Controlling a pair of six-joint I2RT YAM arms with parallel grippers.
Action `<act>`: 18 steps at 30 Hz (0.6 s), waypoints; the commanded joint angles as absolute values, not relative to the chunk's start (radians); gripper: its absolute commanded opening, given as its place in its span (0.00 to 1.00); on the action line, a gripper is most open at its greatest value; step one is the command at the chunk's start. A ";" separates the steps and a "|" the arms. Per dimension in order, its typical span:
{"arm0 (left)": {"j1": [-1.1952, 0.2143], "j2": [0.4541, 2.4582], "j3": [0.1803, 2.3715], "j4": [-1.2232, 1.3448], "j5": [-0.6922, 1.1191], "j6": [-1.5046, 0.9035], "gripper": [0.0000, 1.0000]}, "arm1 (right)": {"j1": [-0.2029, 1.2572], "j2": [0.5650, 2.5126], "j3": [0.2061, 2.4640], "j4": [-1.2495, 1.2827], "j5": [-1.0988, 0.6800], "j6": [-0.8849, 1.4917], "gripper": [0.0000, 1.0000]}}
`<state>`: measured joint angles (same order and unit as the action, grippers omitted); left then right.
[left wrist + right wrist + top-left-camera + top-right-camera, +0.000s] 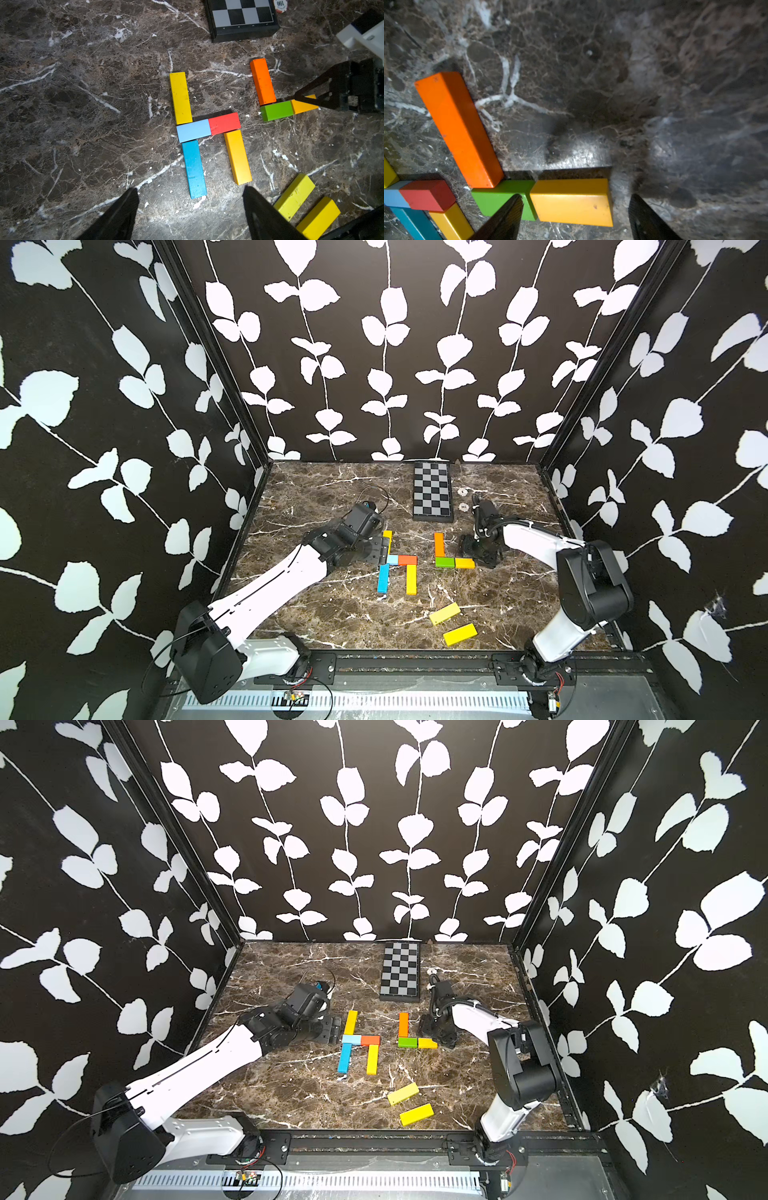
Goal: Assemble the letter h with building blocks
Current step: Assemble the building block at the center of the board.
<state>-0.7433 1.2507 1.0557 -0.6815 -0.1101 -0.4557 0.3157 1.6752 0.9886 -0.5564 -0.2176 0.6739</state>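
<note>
On the worktop (332, 614), the amber block (571, 201) lies butted against the green block (492, 197). Right tool (575, 198) straddles it, wide and empty; its finger (506, 216) overlapping green could knock that askew when lifting. Left tool (190, 189) gapes, empty.

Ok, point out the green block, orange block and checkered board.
green block (278, 110), left wrist view, top face.
orange block (439, 544), in a top view, top face.
checkered board (432, 494), in a top view, centre.
</note>
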 commanded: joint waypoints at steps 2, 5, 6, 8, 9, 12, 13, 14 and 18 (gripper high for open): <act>-0.737 1.232 1.043 -0.678 -0.106 -0.452 0.81 | 0.313 1.691 0.998 -0.527 -0.242 0.689 0.78; -0.738 1.235 1.043 -0.678 -0.106 -0.451 0.81 | 0.313 1.691 0.990 -0.517 -0.250 0.694 0.76; -0.737 1.236 1.045 -0.679 -0.106 -0.451 0.81 | 0.313 1.690 0.989 -0.516 -0.251 0.696 0.76; -0.738 1.237 1.045 -0.680 -0.106 -0.451 0.81 | 0.314 1.685 0.985 -0.511 -0.256 0.702 0.75; -0.738 1.239 1.044 -0.679 -0.106 -0.451 0.81 | 0.314 1.683 0.983 -0.509 -0.258 0.705 0.75; -0.738 1.241 1.047 -0.679 -0.106 -0.449 0.81 | 0.314 1.677 0.974 -0.499 -0.261 0.715 0.74; -0.737 1.242 1.048 -0.679 -0.106 -0.449 0.81 | 0.314 1.678 0.973 -0.498 -0.262 0.717 0.74; -0.738 1.242 1.048 -0.679 -0.107 -0.449 0.81 | 0.316 1.678 0.972 -0.497 -0.262 0.716 0.74; -0.738 1.242 1.049 -0.681 -0.105 -0.446 0.81 | 0.316 1.681 0.974 -0.500 -0.259 0.718 0.73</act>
<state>-0.7433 1.2510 1.0557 -0.6811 -0.1101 -0.4549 0.3157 1.6840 0.9817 -0.5060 -0.2527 0.7044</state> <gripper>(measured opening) 0.815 0.733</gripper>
